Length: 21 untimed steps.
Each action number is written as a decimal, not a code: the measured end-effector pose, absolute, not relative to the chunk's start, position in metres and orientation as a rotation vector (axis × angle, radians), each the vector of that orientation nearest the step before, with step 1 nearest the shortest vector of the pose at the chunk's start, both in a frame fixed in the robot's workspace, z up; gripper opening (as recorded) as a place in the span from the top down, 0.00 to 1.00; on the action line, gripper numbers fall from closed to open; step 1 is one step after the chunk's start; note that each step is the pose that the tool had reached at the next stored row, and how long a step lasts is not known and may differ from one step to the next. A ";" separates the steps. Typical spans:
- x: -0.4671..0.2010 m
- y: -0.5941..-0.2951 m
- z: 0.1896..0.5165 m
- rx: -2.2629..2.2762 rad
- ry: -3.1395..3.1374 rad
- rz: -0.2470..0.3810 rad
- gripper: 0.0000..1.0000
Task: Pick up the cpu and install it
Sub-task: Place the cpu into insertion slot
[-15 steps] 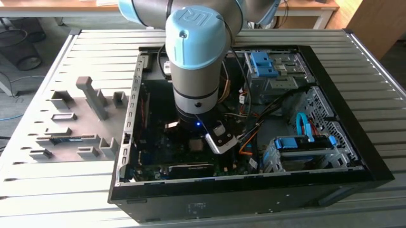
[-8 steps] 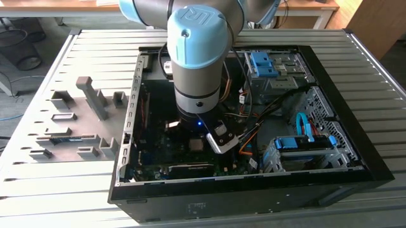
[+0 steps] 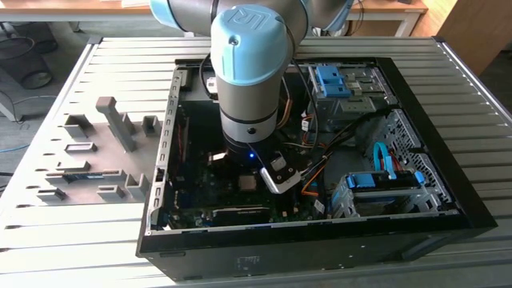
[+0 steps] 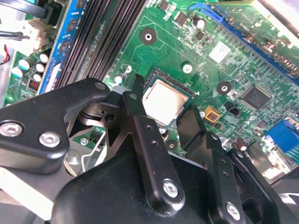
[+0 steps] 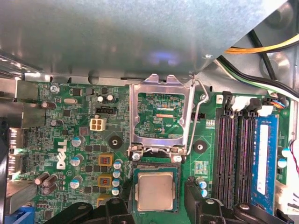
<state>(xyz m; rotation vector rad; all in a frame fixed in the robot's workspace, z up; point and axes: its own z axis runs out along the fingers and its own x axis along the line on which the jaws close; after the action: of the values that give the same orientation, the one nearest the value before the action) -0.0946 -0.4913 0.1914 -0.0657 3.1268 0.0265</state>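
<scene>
In the exterior view the arm (image 3: 249, 90) reaches down into the open computer case (image 3: 448, 198) on the slatted counter (image 3: 104, 66). In the second wrist view the cpu (image 4: 164, 100) lies flat in its socket, the jaws apart on either side. In the first wrist view the hinged metal frame (image 5: 161, 114) stands raised beside it.

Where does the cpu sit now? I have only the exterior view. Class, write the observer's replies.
Observer: In both wrist views the cpu lies in its socket on the green motherboard.
Operator: Is the socket's cover closed?
Observer: No. In the first wrist view the metal cover frame is swung open, off the cpu.
Operator: And the gripper?
Observer: The gripper is open, with one finger on each side of the cpu. The first wrist view shows gaps on both sides.
</scene>
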 end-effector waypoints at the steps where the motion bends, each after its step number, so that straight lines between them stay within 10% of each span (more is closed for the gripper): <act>1: -0.095 -0.491 0.191 -0.066 3.127 0.027 0.45; 21: -0.105 -0.489 0.191 -0.066 3.125 0.028 0.45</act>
<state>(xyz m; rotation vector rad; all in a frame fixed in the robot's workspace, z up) -0.1048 -0.4891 0.1909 -0.0656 3.1255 0.0277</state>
